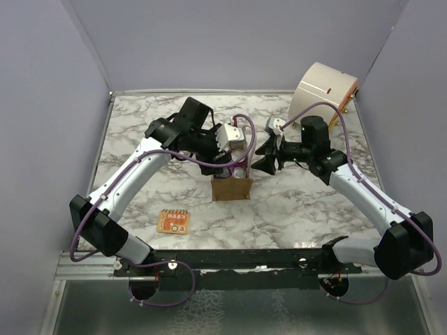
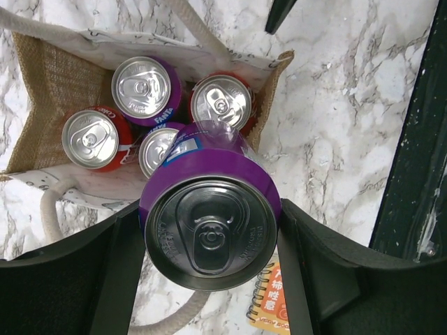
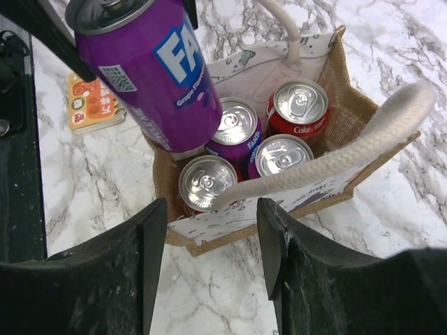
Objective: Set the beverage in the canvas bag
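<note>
The canvas bag (image 1: 232, 190) stands upright about the middle of the marble desk (image 1: 314, 202), mouth open. Four cans are packed inside it: a red Coke can (image 3: 300, 105) and another red can (image 3: 207, 183), plus two purple Fanta cans (image 3: 236, 125). The left gripper (image 2: 209, 241) is clamped round the beverage (image 3: 150, 77), a purple Fanta can, with one black finger pressed on each side just under its top rim. The can hangs tilted in the air. Its base is over the bag's mouth, close above the packed cans, and I cannot tell whether it touches them. The right gripper (image 3: 211, 209) sits just beside the bag on its right. Its jaws are parted with nothing pinched between them, and the bag's near wall shows through the gap. One cream rope handle (image 3: 349, 150) arches up across the bag's mouth in front of that gripper. A small orange spiral notepad (image 1: 173, 221) lies flat on the desk, just in front of the bag and a little to its left. A large cream drum-shaped container (image 1: 325, 87) lies tipped in the far right corner.
</note>
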